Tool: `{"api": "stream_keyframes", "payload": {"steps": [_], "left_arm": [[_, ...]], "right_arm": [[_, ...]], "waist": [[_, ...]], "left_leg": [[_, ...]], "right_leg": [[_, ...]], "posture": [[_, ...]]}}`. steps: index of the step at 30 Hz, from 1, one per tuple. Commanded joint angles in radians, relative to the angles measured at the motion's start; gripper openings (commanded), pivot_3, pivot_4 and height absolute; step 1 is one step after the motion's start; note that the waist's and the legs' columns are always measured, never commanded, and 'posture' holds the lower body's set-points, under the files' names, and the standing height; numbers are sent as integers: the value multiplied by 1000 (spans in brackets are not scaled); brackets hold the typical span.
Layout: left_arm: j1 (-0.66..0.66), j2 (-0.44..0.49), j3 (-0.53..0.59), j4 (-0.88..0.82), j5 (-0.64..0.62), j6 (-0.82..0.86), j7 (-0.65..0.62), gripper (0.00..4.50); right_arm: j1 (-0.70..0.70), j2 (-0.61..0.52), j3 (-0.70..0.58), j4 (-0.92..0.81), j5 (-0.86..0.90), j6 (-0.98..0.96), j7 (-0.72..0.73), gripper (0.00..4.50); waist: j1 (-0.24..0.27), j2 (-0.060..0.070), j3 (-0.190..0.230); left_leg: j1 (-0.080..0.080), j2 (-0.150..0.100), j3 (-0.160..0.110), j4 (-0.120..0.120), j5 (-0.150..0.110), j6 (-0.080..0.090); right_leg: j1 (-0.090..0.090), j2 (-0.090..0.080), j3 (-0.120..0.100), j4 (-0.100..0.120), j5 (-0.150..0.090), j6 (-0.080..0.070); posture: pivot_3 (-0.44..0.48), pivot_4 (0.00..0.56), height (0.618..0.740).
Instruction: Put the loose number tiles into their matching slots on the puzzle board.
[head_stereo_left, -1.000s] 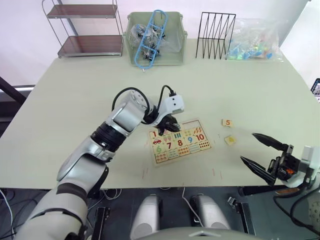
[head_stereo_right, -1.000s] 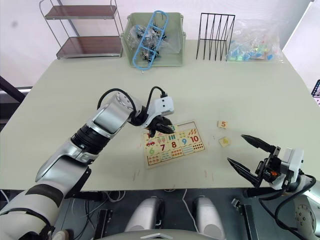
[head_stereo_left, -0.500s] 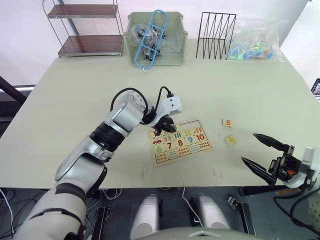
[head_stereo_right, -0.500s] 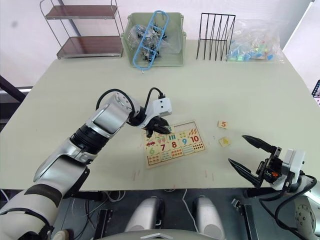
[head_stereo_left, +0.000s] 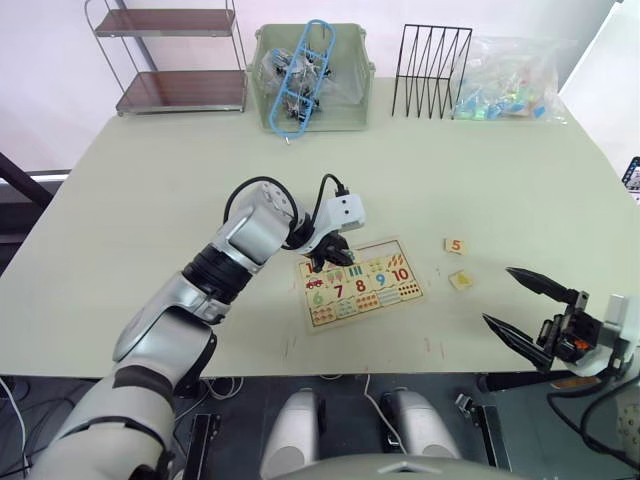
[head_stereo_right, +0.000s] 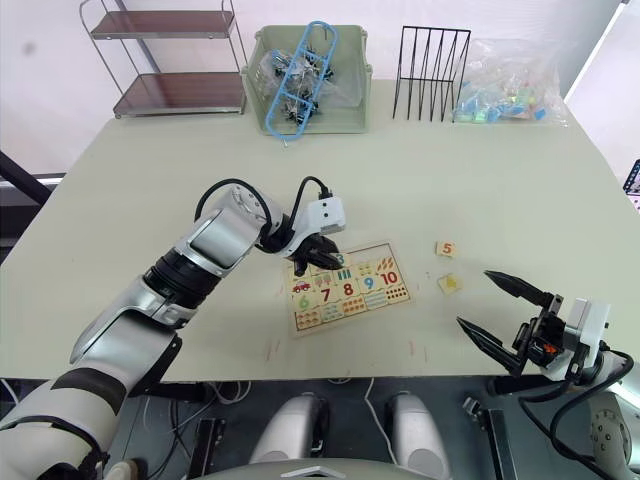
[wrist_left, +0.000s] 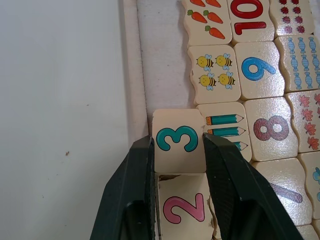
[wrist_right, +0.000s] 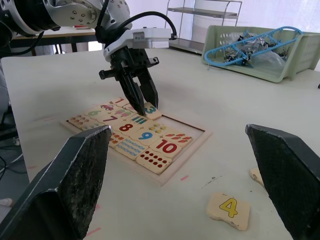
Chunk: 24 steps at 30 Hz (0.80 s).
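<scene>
The puzzle board (wrist_left: 131, 75) lies near the table's front middle, with the lower number row filled. My left gripper (wrist_left: 177, 142) is at the board's upper left corner, shut on the green 3 tile (wrist_left: 179, 140). The tile sits next to the 2 tile (wrist_left: 182, 210), level with the top row of slots. The slots (wrist_left: 162, 60) beyond the 3 are bare. Two loose number tiles lie on the table right of the board: the orange 5 (head_stereo_left: 455, 245) and the yellow 4 (head_stereo_left: 461, 281). My right gripper (head_stereo_left: 497, 295) hangs open by the front right edge, nothing between its fingers.
Along the far edge stand a metal shelf (head_stereo_left: 170, 60), a green basket (head_stereo_left: 350, 110) with blue hangers, a black wire rack (head_stereo_left: 430, 70) and a clear bag (head_stereo_left: 510, 90) of coloured pieces. Bare table lies between these and the board.
My left gripper has shifted slightly toward the board's upper left corner with the 3 tile. The right gripper and the loose tiles have not moved.
</scene>
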Motion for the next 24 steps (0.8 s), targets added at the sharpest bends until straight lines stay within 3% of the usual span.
{"api": "stream_keyframes", "payload": {"steps": [1, 8, 15, 16, 24], "left_arm": [[-16, 1, -13, -5, 9, -13, -8, 920], [-15, -1, -6, -4, -2, 6, -12, 920], [-23, -6, 6, -10, -12, 32, -12, 4163], [-25, -7, 8, -10, -14, 35, -12, 4414], [-56, -7, 43, 2, -45, 59, -13, 4414]], "right_arm": [[7, 5, -20, -13, 9, -25, 4, 4500], [7, 7, -17, -2, 7, -33, 9, 4500], [0, 5, -15, 14, 6, -41, 14, 4500], [0, 5, -15, 17, 5, -42, 15, 4500], [-10, 3, -15, 32, 5, -45, 21, 4500]], "waist": [[0, 0, 0], [0, 0, 0], [0, 0, 0], [0, 0, 0], [0, 0, 0]], "left_leg": [[0, 0, 0, 0, 0, 0], [0, 0, 0, 0, 0, 0], [0, 0, 0, 0, 0, 0], [0, 0, 0, 0, 0, 0], [0, 0, 0, 0, 0, 0]], "right_leg": [[0, 0, 0, 0, 0, 0], [0, 0, 0, 0, 0, 0], [0, 0, 0, 0, 0, 0], [0, 0, 0, 0, 0, 0], [0, 0, 0, 0, 0, 0]], "posture": [[0, 150, 739], [0, 150, 739], [0, 150, 739], [0, 150, 739], [0, 150, 739]]}}
